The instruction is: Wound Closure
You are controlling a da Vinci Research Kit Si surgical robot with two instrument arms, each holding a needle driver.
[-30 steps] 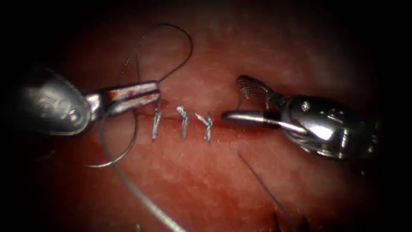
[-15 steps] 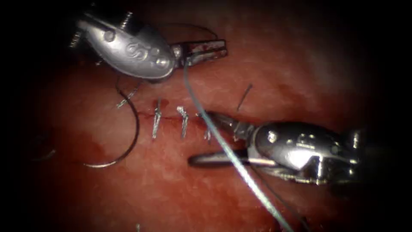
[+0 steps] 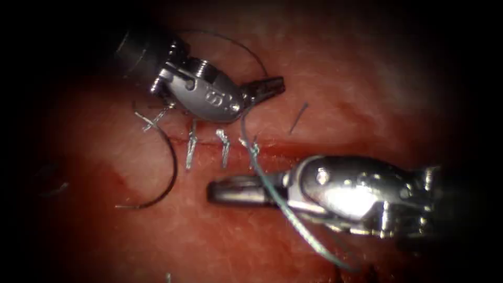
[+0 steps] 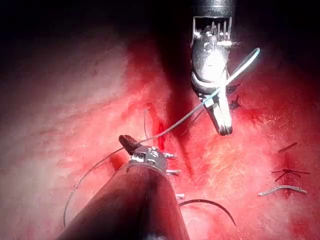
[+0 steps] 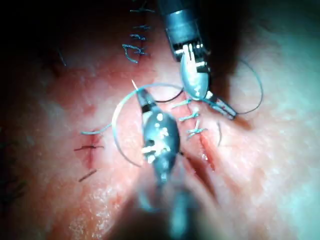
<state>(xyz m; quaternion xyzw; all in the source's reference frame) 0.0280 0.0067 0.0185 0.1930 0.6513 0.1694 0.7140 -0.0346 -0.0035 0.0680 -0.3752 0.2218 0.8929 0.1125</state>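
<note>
Two hands: left hand [image 3: 270, 86] pinching thread [image 3: 272, 193], right hand [image 3: 238, 191] pressed together, needle [image 3: 157, 167] loose left.

Surround: darkness rings the endoscope view on every side; no wall, floor, window or furniture can be made out.
Light: strongest at the middle of the endoscope view, fading toward the dark edges.
Ground: a wet, reddish, glistening surface fills the lit area in all three views.
Wrist views: strongly lit in parts, paler to one side, dark beyond.
</note>
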